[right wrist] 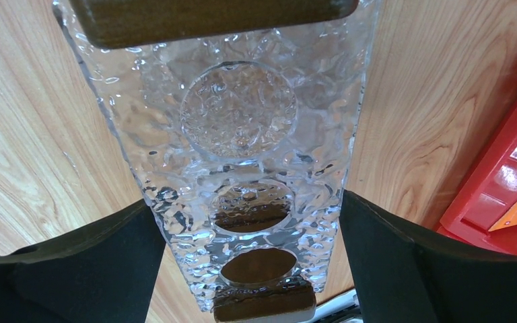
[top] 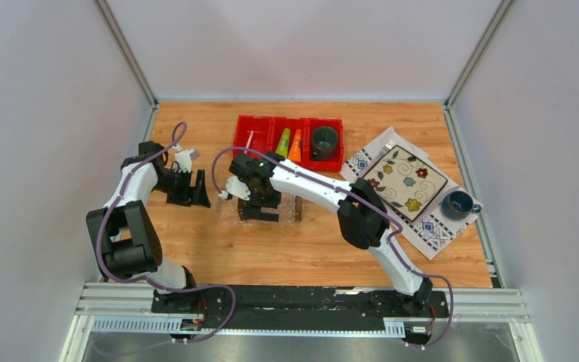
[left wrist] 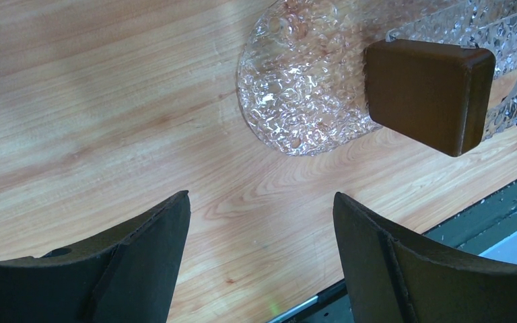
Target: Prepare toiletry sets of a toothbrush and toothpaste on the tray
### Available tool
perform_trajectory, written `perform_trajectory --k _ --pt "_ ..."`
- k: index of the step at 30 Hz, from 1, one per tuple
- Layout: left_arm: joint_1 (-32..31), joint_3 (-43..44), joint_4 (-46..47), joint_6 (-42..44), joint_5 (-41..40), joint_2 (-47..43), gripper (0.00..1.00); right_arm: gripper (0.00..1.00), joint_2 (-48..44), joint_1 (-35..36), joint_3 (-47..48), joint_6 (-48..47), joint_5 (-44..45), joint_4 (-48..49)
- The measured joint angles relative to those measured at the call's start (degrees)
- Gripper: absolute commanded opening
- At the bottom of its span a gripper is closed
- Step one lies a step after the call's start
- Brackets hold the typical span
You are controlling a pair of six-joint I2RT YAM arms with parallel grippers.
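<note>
Look at the clear bumpy tray (right wrist: 242, 134), flat on the wood table (top: 219, 249), with a brown block handle (left wrist: 427, 94) at each short end. Find the right gripper (right wrist: 246, 208) down over it, one black jaw close by each long side; cannot tell if squeezing or just near. See the left gripper (left wrist: 261, 198) near the tray's left end, jaws wide apart and holding nothing. Now look far back to the red bin (top: 268, 121): the white toothbrush (top: 250, 141) in the left part, the green toothpaste (top: 283, 142) and the orange toothpaste (top: 295, 145) side by side in the middle part, a dark mug (top: 324, 142) in the right part. Over on the right, a flower cloth (top: 403, 181) with a blue cup (top: 458, 202) at its edge.
</note>
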Motion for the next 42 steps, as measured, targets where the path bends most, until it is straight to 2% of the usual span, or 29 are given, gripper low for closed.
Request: perform_trajectory --k 14,23,26,29,35,42 --pt "0.0 0.0 -0.8 0.3 0.4 -0.6 0.86 1.00 -1.8 0.0 0.1 0.2 0.3 -0.9" --pt "0.0 0.0 -1.7 0.7 0.8 -4.2 0.86 1.00 -11.0 -0.5 -0.3 1.7 0.3 -1.2" --pt "0.0 0.0 -2.0 0.9 1.0 -4.8 0.86 0.95 -14.2 -1.7 -0.2 2.9 0.2 -1.1" --pt "0.0 0.0 -2.1 1.0 1.2 -5.6 0.86 0.91 -15.6 -4.9 1.0 4.4 0.2 -0.9" --pt "0.0 0.0 -2.2 1.6 2.4 -8.0 0.86 0.89 -15.6 -15.0 2.2 5.7 0.4 0.3" --pt "0.0 0.0 -2.9 2.9 2.9 -9.0 0.86 0.78 -12.5 -24.2 4.1 4.9 0.4 1.9"
